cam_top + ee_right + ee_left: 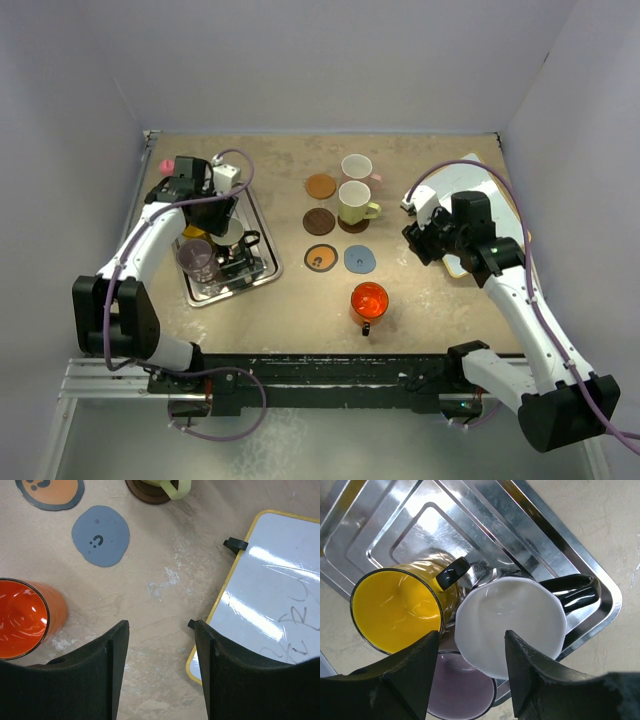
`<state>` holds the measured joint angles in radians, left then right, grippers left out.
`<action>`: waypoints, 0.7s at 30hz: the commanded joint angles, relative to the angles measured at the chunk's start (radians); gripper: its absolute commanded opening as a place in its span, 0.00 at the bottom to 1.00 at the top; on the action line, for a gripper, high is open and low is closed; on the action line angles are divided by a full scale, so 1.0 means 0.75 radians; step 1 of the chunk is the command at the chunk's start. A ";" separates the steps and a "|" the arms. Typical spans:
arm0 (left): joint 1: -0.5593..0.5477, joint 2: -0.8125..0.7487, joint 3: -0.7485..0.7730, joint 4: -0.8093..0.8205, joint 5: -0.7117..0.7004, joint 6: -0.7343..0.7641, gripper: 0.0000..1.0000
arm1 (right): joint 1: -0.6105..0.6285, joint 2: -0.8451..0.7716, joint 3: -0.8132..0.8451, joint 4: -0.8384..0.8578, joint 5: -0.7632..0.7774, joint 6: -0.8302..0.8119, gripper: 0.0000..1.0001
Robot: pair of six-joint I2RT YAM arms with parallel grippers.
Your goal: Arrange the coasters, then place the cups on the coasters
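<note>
On the silver tray [540,540] stand the yellow cup [395,607], the black cup with a white inside [512,615] and the purplish glass cup [462,692]. My left gripper [471,635] hangs open over them, its jaws astride the black cup's near rim. The orange [320,186], brown [318,221], black-and-orange [321,257] and grey-blue [359,259] coasters lie bare mid-table. The cream-green cup [352,202] stands on a dark brown coaster [150,495], with the pink cup [357,167] behind it. In front is the red-orange cup [368,301]. My right gripper [160,625] is open over bare table.
A yellow-rimmed whiteboard [280,590] lies at the right, its edge just beside my right gripper's finger. A small pink-capped bottle [167,165] stands behind the tray [215,291] near the left wall. Grey walls close in the table on three sides.
</note>
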<state>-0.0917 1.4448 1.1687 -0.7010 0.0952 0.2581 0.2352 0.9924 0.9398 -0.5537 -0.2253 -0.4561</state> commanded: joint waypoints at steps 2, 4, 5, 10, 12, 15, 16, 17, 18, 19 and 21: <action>0.010 0.057 0.029 0.004 0.002 0.006 0.48 | -0.001 -0.016 -0.007 0.051 -0.011 0.017 0.58; 0.010 0.075 0.038 -0.003 0.007 0.006 0.45 | -0.001 -0.018 -0.009 0.051 -0.011 0.015 0.58; 0.010 0.085 0.040 -0.006 0.010 0.006 0.44 | -0.001 -0.020 -0.010 0.052 -0.011 0.016 0.58; 0.009 0.119 0.054 -0.023 0.056 0.012 0.38 | -0.002 -0.022 -0.014 0.053 -0.011 0.013 0.57; 0.010 0.129 0.060 -0.024 0.073 0.012 0.35 | -0.001 -0.022 -0.014 0.052 -0.011 0.013 0.57; 0.008 0.143 0.071 -0.025 0.089 0.012 0.32 | -0.001 -0.024 -0.017 0.051 -0.013 0.014 0.57; 0.008 0.149 0.075 -0.027 0.097 0.013 0.31 | -0.001 -0.025 -0.019 0.052 -0.013 0.014 0.57; 0.008 0.156 0.080 -0.030 0.103 0.014 0.30 | -0.001 -0.025 -0.018 0.052 -0.013 0.013 0.57; 0.008 0.164 0.088 -0.032 0.110 0.015 0.28 | -0.001 -0.026 -0.019 0.053 -0.014 0.015 0.57; 0.008 0.169 0.094 -0.036 0.115 0.019 0.27 | -0.002 -0.026 -0.020 0.052 -0.018 0.015 0.57; 0.008 0.178 0.102 -0.039 0.123 0.023 0.24 | -0.001 -0.027 -0.020 0.051 -0.031 0.016 0.57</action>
<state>-0.0898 1.5642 1.1999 -0.7246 0.1349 0.2581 0.2352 0.9920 0.9287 -0.5385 -0.2260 -0.4553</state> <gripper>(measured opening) 0.269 0.576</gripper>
